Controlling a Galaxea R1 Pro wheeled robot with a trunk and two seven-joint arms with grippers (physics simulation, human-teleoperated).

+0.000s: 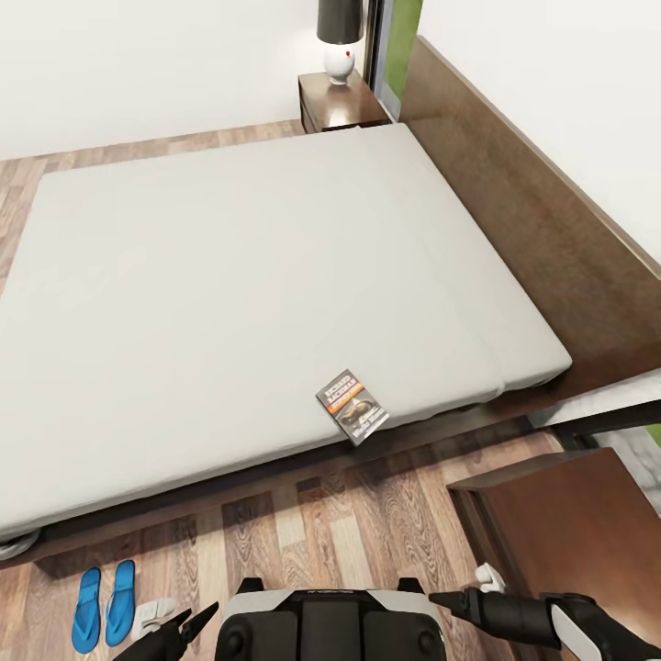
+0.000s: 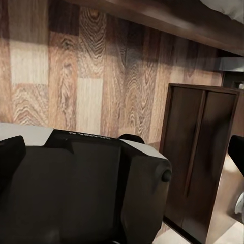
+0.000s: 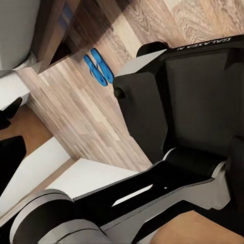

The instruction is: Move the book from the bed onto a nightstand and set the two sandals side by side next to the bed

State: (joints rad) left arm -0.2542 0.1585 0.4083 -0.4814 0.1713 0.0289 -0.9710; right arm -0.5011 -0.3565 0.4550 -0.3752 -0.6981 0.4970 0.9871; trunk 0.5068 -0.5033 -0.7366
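Observation:
The book (image 1: pixel 353 406) lies flat on the grey mattress of the bed (image 1: pixel 229 275), at its near edge and slightly overhanging. The two blue sandals (image 1: pixel 104 606) rest side by side on the wood floor beside the bed's near side; the right wrist view has the sandals (image 3: pixel 99 66) too. One nightstand (image 1: pixel 569 523) stands close at my right, another nightstand (image 1: pixel 335 108) at the bed's far corner. My left gripper (image 1: pixel 193 624) hangs low near the sandals, open and empty. My right gripper (image 1: pixel 441 601) is low beside the near nightstand (image 2: pixel 203 152), open and empty.
A lamp (image 1: pixel 340 37) stands on the far nightstand. The dark headboard (image 1: pixel 551 229) runs along the right. My own base (image 1: pixel 326 624) sits on the floor strip between the bed and me. A window strip (image 1: pixel 402 37) shows behind the headboard.

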